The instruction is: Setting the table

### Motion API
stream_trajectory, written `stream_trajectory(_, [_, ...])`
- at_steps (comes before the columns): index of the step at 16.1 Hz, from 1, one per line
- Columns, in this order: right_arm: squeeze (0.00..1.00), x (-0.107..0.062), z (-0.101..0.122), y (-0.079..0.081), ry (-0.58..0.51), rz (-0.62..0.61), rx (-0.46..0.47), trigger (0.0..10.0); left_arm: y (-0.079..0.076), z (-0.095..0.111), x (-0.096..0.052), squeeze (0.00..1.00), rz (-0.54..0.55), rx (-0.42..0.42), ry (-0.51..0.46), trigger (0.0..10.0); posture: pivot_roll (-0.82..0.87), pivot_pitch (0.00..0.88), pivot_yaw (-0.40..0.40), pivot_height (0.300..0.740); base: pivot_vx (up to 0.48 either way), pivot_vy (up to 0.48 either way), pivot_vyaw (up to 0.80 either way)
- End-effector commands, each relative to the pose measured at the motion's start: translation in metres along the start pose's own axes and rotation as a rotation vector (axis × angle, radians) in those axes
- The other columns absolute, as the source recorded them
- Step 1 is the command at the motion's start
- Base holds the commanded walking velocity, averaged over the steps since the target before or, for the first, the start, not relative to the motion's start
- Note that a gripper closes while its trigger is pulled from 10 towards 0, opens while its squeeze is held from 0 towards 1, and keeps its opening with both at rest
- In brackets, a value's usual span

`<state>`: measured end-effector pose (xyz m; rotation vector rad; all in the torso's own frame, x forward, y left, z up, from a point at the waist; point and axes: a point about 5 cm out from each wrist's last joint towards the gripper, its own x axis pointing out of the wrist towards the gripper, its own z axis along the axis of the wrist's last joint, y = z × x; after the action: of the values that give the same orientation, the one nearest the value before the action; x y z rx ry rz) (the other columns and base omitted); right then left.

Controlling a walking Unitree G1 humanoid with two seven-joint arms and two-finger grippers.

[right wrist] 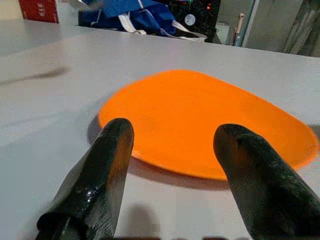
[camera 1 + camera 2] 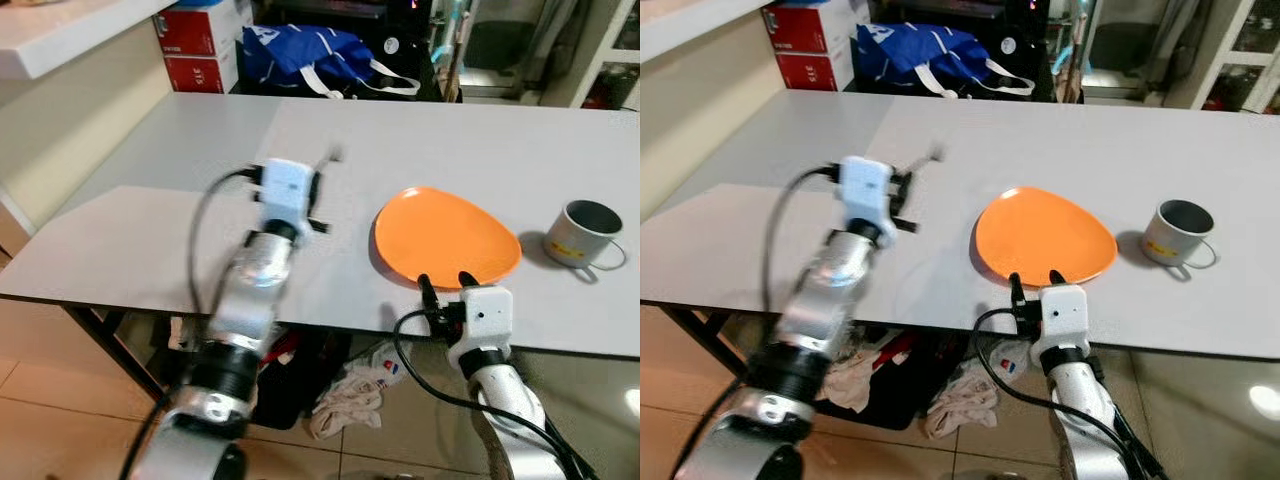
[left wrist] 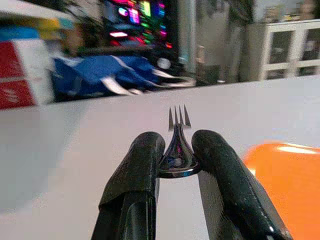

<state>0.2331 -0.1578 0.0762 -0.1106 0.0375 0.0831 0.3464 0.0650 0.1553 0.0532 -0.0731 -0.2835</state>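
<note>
My left gripper (image 3: 176,165) is clamped on a fork (image 3: 177,145), its handle pinched between my two black fingers (image 3: 135,185) and its tines pointing away from me, out past the fingertips. I hold it above the white table (image 2: 150,240), and my left arm looks blurred in the head views. The orange plate (image 2: 447,235) lies flat on the table just to the right of this gripper. My right gripper (image 1: 172,165) sits at the near table edge with its fingers spread apart and nothing between them; the plate's near rim lies just ahead of them. Further right of that gripper, beyond the plate, a metal mug (image 2: 582,233) stands upright. A blue bag (image 2: 300,55) lies beyond the table's far edge.
</note>
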Motion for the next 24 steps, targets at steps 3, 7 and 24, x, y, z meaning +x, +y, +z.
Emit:
stream_trajectory(3, [0.0,-0.004,0.004,-0.005,0.006,-0.001,-0.013,10.0,-0.01,-0.009,0.003,0.0,-0.02,-0.026,0.051,0.0,-0.13,0.0,0.011,0.74,0.0,0.0,0.0])
stream_trajectory(7, [0.0,-0.027,0.0,-0.013,0.058,0.007,-0.039,10.0,-0.006,-0.025,0.0,0.0,0.121,0.086,0.112,0.0,-0.17,0.0,-0.012,0.74,0.0,0.0,0.0])
stream_trajectory(24, [0.0,-0.045,0.006,-0.013,0.126,0.052,-0.054,10.0,-0.036,-0.045,-0.012,0.0,0.073,0.079,0.204,10.0,-0.2,0.017,-0.044,0.74,0.0,0.0,0.0])
